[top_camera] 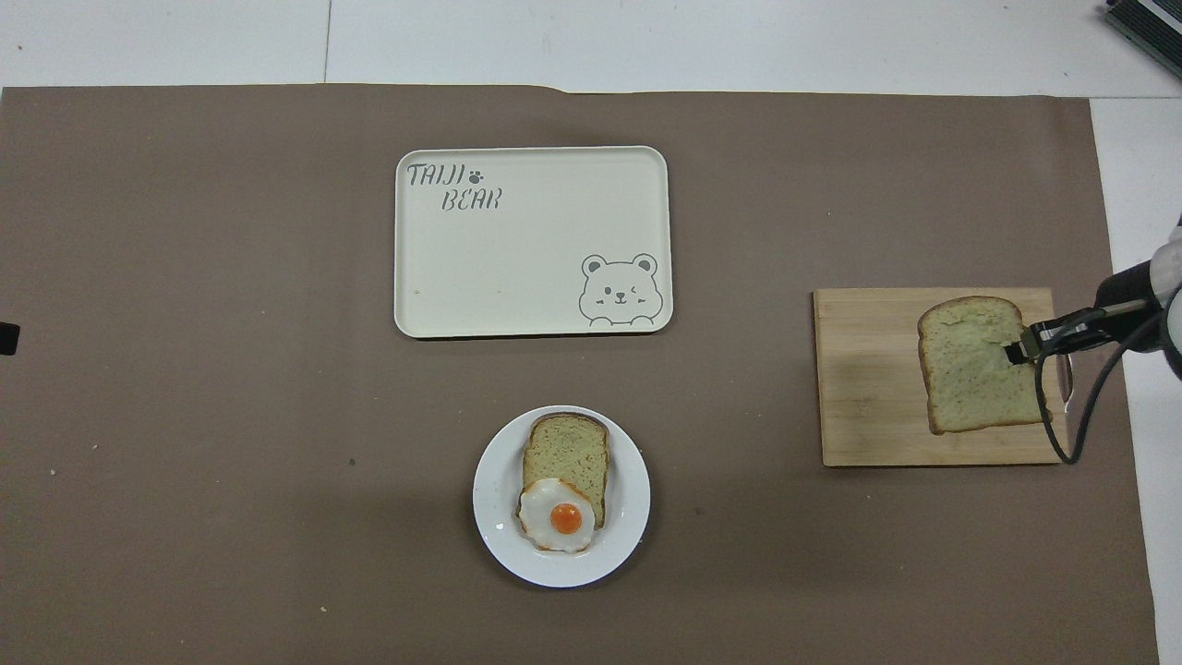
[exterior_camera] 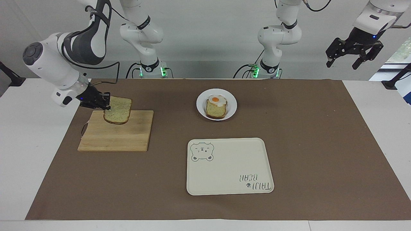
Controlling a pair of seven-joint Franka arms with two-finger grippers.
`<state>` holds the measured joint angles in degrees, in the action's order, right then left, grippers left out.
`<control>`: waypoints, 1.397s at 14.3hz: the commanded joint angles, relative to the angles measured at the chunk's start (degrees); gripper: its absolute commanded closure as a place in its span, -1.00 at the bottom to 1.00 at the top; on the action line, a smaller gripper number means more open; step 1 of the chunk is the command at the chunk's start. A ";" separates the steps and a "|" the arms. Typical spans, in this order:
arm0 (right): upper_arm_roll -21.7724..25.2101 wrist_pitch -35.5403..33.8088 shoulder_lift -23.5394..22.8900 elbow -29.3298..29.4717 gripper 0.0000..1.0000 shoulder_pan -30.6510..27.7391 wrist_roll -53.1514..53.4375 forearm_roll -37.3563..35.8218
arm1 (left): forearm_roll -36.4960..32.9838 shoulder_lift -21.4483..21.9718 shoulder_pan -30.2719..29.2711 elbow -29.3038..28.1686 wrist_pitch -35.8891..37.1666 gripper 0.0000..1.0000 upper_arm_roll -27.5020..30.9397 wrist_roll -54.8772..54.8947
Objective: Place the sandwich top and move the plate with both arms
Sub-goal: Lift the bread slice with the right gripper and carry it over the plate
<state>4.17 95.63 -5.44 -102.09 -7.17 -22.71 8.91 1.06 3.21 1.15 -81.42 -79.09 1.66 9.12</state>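
The sandwich top (exterior_camera: 118, 110) (top_camera: 975, 377), a plain speckled slice with a brown crust, hangs in the air over the wooden cutting board (exterior_camera: 125, 136) (top_camera: 868, 397). My right gripper (exterior_camera: 105, 103) (top_camera: 1020, 350) is shut on its edge. The small round white plate (exterior_camera: 231, 106) (top_camera: 628, 480) sits mid-table, nearer the robots than the tray, and carries a bread slice with a fried egg (exterior_camera: 215, 99) (top_camera: 555, 515). My left gripper (exterior_camera: 348, 61) waits open, high above the left arm's end of the table.
A cream rectangular tray (exterior_camera: 229, 166) (top_camera: 533, 242) with a bear drawing lies farther from the robots than the plate. The cutting board lies toward the right arm's end of the brown mat (exterior_camera: 305, 144).
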 commanded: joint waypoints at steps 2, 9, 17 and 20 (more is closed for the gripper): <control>-1.80 -1.33 0.07 0.14 1.00 2.32 3.26 2.42 | -0.19 1.36 -0.28 -1.64 -0.19 -1.00 -0.07 0.20; -2.15 5.68 -0.45 -1.80 1.00 15.24 20.59 8.04 | -0.19 1.36 -0.28 -1.64 -0.19 -1.00 -0.07 0.20; -2.15 11.67 -0.98 -5.66 1.00 27.01 27.29 13.40 | -0.19 1.36 -0.28 -1.64 -0.19 -1.00 -0.07 0.28; -2.24 14.23 -1.68 -7.25 1.00 31.32 27.28 14.72 | -0.19 1.36 -0.28 -1.64 -0.19 -1.00 -0.07 0.20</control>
<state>1.73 107.92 -7.04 -107.75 21.83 4.23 21.64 1.06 3.21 1.15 -81.42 -79.09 1.66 9.12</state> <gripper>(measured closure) 0.899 0.000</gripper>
